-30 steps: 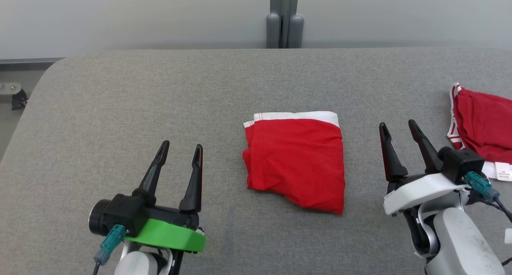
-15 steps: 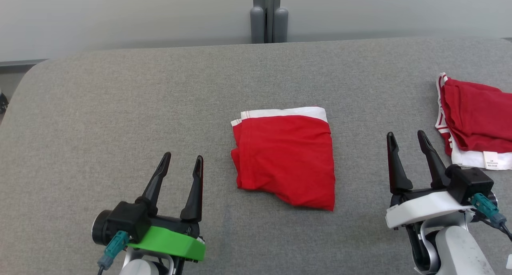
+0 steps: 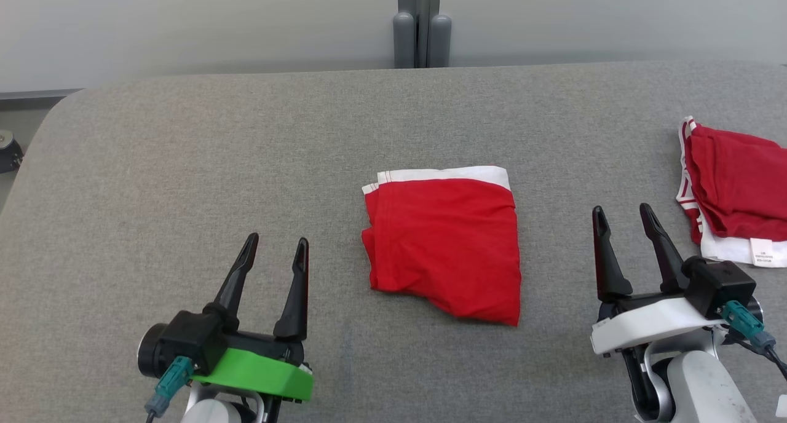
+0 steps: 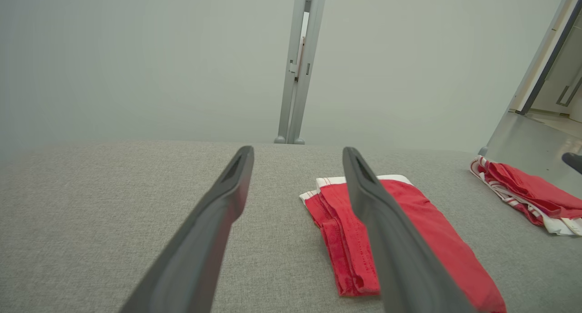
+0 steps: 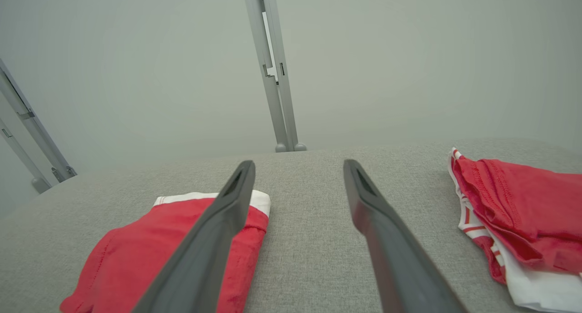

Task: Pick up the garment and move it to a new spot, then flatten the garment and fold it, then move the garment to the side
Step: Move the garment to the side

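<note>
Spanning the whole shot, grey bench | folded red garment lying mid-bench | second red garment bunched at right edge | left gripper, right gripper flanking it near the front edge, both spread wide, holding zilch

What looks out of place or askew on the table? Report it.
The folded red garment in the middle is slightly uneven: its near edge slants and its left side bunches. A second red garment lies rumpled at the right edge of the table, its white label showing. Nothing spilled or damaged.
</note>
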{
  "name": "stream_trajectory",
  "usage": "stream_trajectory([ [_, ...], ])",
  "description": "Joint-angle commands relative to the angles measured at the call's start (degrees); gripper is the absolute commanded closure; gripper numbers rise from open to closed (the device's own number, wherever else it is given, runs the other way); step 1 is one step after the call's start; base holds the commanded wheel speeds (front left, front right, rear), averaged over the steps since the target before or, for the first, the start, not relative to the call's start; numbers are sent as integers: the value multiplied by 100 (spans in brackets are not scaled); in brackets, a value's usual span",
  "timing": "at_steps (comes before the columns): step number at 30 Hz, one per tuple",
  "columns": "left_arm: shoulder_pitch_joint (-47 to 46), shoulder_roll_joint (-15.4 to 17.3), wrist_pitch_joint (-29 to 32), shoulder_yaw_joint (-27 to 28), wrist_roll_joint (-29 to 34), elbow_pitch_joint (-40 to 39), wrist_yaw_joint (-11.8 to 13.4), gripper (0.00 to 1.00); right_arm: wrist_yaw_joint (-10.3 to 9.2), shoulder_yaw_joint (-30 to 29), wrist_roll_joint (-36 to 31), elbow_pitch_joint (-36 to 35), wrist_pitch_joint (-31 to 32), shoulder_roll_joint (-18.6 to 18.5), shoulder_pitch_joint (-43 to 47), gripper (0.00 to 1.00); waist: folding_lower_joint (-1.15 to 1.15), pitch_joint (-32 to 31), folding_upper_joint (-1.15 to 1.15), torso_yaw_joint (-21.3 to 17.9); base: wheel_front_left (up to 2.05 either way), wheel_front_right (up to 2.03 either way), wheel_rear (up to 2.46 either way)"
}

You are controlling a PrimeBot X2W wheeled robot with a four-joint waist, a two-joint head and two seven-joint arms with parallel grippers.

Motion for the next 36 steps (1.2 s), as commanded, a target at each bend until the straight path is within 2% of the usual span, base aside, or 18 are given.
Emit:
stream_trajectory([
  [1, 62, 13, 2, 9, -31, -14, 11, 0, 2, -3, -37, -2, -24, 0, 65, 0, 0, -2, 0, 8, 0, 0, 0],
  [8, -19, 12, 2, -98, -16, 37, 2, 0, 2, 1, 80, 123, 34, 2, 43, 0, 0, 93, 0, 90, 0, 0, 0],
  [14, -161, 13, 2, -194, -51, 92, -14, 0, 2, 337, 204, 419, 379, -2, -84, 0, 0, 266, 0, 254, 0, 0, 0],
  [19, -249, 12, 2, -258, -60, 120, -24, 0, 2, 476, 580, 755, 750, -2, -265, 0, 0, 407, 0, 442, 0, 0, 0],
  [25, -360, 12, 2, -327, -115, 104, -29, 0, 2, 366, 1510, 1200, 1145, -3, -589, 0, 0, 598, 0, 706, 0, 0, 0],
  [36, -468, 12, 3, -348, -138, 146, -29, 0, 2, 279, 1692, 2018, 1456, -1, -1011, 0, 0, 747, 0, 1093, 0, 0, 0],
])
